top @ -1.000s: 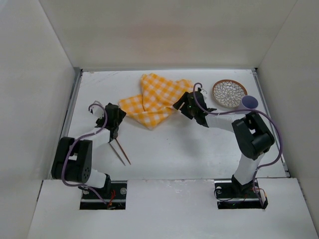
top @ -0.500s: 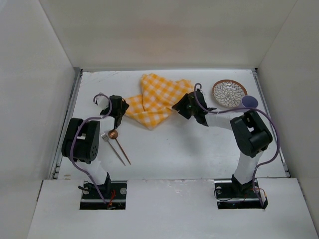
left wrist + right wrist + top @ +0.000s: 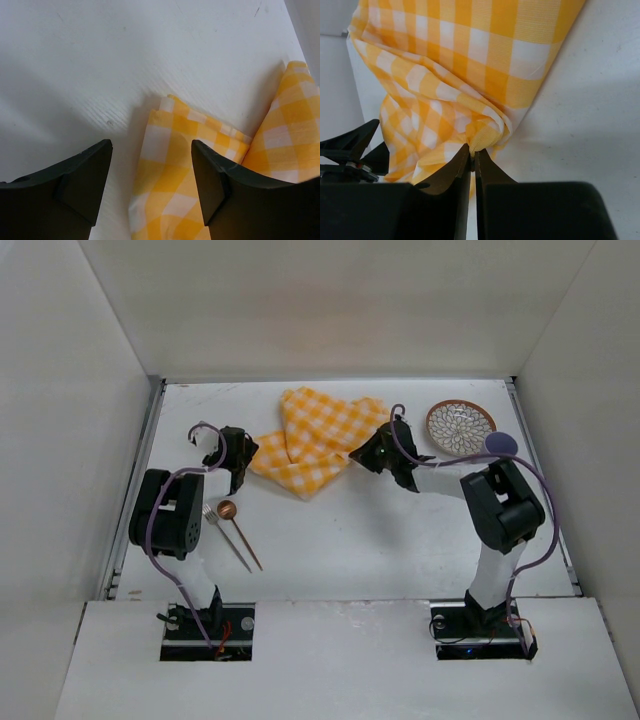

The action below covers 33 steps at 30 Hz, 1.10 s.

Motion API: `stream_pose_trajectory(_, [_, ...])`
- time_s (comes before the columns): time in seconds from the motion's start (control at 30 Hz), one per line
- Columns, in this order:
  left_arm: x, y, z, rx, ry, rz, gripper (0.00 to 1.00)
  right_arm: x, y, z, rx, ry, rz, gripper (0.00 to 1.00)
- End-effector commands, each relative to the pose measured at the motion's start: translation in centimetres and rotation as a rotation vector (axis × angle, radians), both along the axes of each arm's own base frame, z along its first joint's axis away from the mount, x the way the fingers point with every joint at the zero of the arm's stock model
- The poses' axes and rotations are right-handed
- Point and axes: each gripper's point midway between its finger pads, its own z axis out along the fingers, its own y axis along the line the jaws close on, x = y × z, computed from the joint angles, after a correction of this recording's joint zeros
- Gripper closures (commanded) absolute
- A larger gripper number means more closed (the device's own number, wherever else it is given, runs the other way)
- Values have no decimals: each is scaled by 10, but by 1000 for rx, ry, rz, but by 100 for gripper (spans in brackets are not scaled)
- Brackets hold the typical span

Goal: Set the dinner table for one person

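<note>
The dinner table (image 3: 350,530) is a matte-white top. At its back middle lies a crumpled yellow-and-white checked cloth (image 3: 318,435). My right gripper (image 3: 366,454) is at the cloth's right edge. In the right wrist view it (image 3: 473,150) is shut on a bunched fold of the cloth (image 3: 470,60). My left gripper (image 3: 243,454) is at the cloth's left corner. In the left wrist view it (image 3: 151,146) stands open, with the cloth's corner (image 3: 170,170) lying between its fingers, not pinched.
A fork (image 3: 226,537) and a copper-headed spoon (image 3: 240,532) lie side by side at the front left. A patterned plate (image 3: 460,427) and a purple round thing (image 3: 500,445) sit at the back right. Metal rails run along the table's left and right edges.
My right gripper has shut on the cloth's right edge. My left gripper has shifted a little at the cloth's left corner.
</note>
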Motion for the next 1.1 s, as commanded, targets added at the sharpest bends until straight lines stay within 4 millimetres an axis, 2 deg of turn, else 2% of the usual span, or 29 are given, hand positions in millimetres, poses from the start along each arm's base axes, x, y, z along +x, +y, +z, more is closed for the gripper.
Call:
stream_pose_trajectory(0.0, [-1,-1,-13,-2,29,-20,37,17,-4,53,-4,-191,-8,90])
stream_pose_trajectory(0.13, [0,-16,-14,-61,6,-76,40,14,-14,62,-59,-237,-17,91])
stream_pose_trajectory(0.2, [-1,-17,-16,-64,8,-78,41,13,-15,64,-62,-243,-14,91])
stream_pose_trajectory(0.33, [-1,-19,-22,-95,13,-83,52,15,-15,76,-61,-278,-12,91])
stream_pose_trajectory(0.43, [-1,-25,-21,-106,3,-97,63,16,-14,79,-64,-288,-6,91])
stream_pose_trajectory(0.5, [-4,-30,-22,-115,-6,-110,78,17,-17,81,-62,-292,-12,92])
stream_pose_trajectory(0.6, [-7,-29,-10,-141,-64,-105,92,16,-22,88,-68,-313,-18,93])
stream_pose_trajectory(0.67, [-11,-25,14,-170,-150,-82,96,13,-27,101,-75,-343,-25,93])
stream_pose_trajectory(0.73, [-14,-22,57,-192,-276,-72,97,9,-34,117,-87,-381,-41,94])
stream_pose_trajectory(0.83, [-23,-11,120,-162,-421,-48,97,-1,-48,156,-106,-466,-79,94])
stream_pose_trajectory(0.93, [-41,0,173,-124,-528,-9,97,-15,-65,193,-129,-537,-118,95])
stream_pose_trajectory(1.07, [-66,-1,227,-104,-645,-13,98,-54,-86,251,-155,-650,-172,96])
